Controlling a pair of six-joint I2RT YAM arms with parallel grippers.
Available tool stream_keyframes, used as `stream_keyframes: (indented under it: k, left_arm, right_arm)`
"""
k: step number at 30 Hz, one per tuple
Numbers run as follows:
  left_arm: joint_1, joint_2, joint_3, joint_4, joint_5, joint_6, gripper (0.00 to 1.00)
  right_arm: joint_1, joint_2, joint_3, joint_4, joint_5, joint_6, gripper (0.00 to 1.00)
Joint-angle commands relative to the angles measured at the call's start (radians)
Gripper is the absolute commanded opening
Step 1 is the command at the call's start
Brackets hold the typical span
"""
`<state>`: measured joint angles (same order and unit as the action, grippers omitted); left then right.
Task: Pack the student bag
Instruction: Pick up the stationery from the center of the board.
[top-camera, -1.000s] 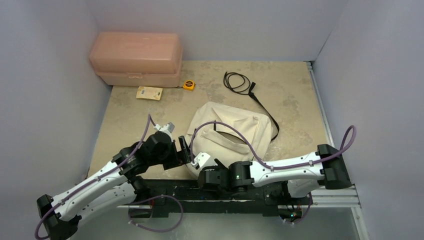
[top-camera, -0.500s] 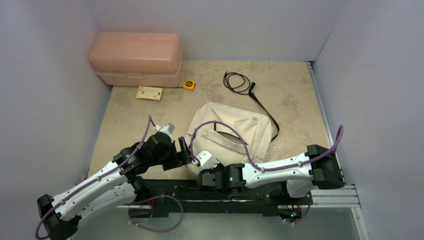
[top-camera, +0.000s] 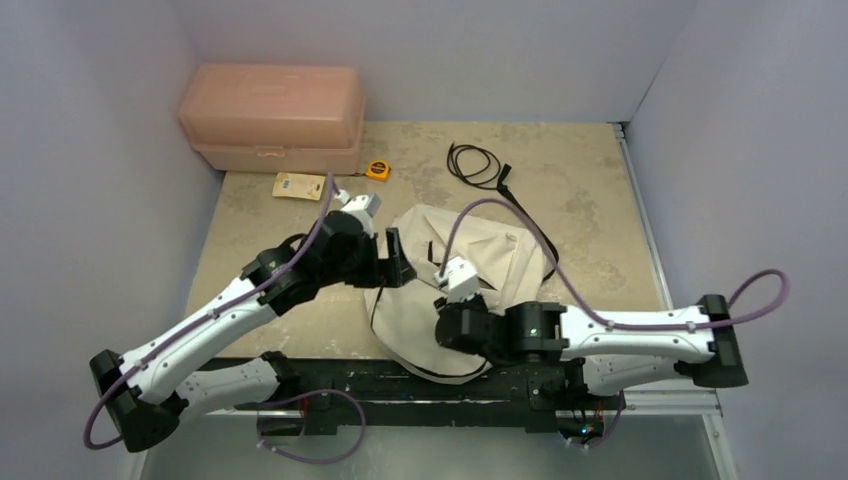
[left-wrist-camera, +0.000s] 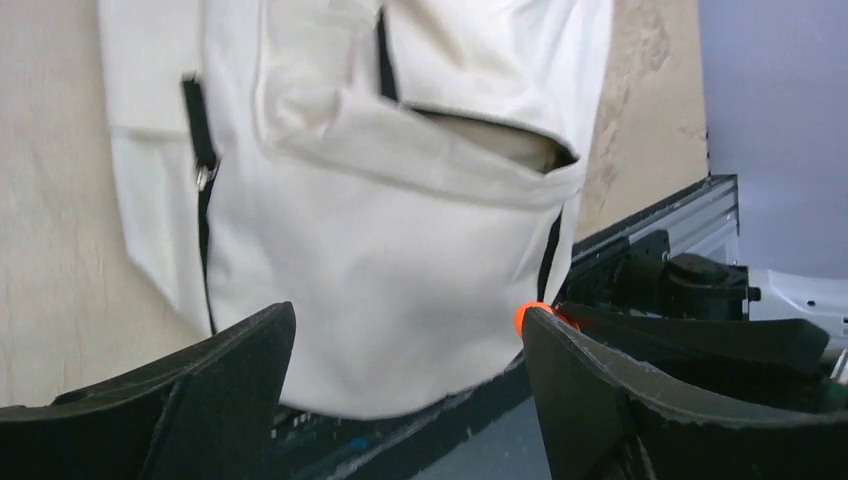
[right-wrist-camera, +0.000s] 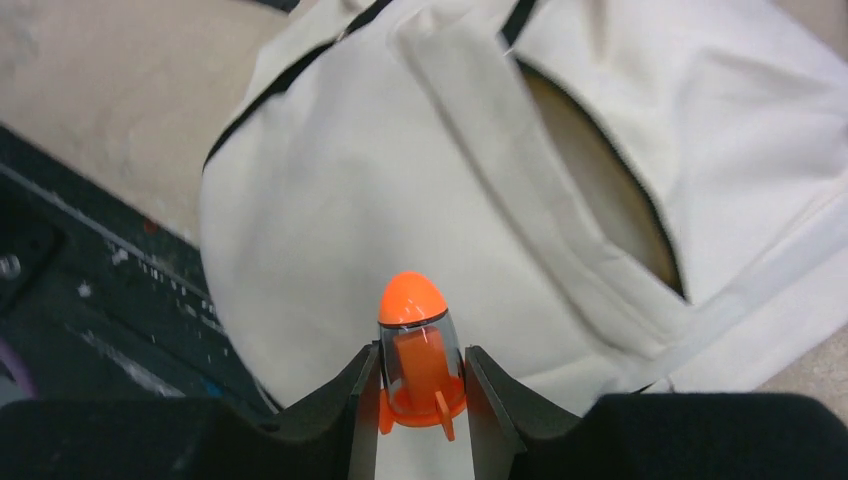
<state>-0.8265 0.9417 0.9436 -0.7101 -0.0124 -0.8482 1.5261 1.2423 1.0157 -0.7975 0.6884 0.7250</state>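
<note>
Pocket mouth (right-wrist-camera: 600, 190) gapes free ahead of orange-capped tube (right-wrist-camera: 412, 320) in right claw (right-wrist-camera: 420, 372); left claw (top-camera: 393, 258) flanks student bag (top-camera: 490, 255)

Left gripper (left-wrist-camera: 405, 325) jaws wide apart; right gripper (right-wrist-camera: 422, 360) pinching orange-capped item (right-wrist-camera: 412, 298), perhaps marker.

— What do the fingers (right-wrist-camera: 350, 410) hold?
— A small orange item (right-wrist-camera: 412, 300), rounded at the tip, with a clear sleeve round its middle. Both black fingers press against its sides, and the tip sticks out past them.
— And beyond it?
— The student bag (right-wrist-camera: 400, 170), cream cloth with black zipper lines. Its front pocket (right-wrist-camera: 600, 190) gapes, showing darker lining.
— Anything else?
— Bare beige tabletop (right-wrist-camera: 120, 80) beside the bag, and a dark scuffed frame (right-wrist-camera: 90, 300) at its edge; the bag's rounded end overlaps that frame.
</note>
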Motion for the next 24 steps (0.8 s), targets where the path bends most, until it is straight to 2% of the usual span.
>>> stream_keyframes:
  k: [1,6,12,16,20,24]
  left_arm:
    - [0.003,0.194,0.207,0.134,-0.018,0.302,0.83]
    - [-0.016,0.374,0.304,0.310,0.075,0.553,0.82]
    - [-0.041,0.466,0.353,0.395,0.167,0.723,0.79]
    - [-0.078,0.482,0.310,0.441,0.135,0.869,0.77]
    - [-0.088,0.479,0.236,0.505,0.120,1.002,0.82]
    - [-0.089,0.520,0.220,0.489,0.176,1.066,0.83]
  right_arm:
    - [-0.158,-0.174,-0.065,0.071,-0.003,-0.019,0.18]
    - [-0.310,-0.294,-0.090,0.076,-0.022,-0.065,0.20]
    - [-0.440,-0.340,-0.106,0.114,-0.082,-0.103,0.21]
    - [-0.483,-0.352,-0.112,0.132,-0.121,-0.129,0.20]
    - [-0.520,-0.368,-0.128,0.162,-0.172,-0.152,0.20]
    - [-0.539,-0.379,-0.137,0.187,-0.204,-0.150,0.20]
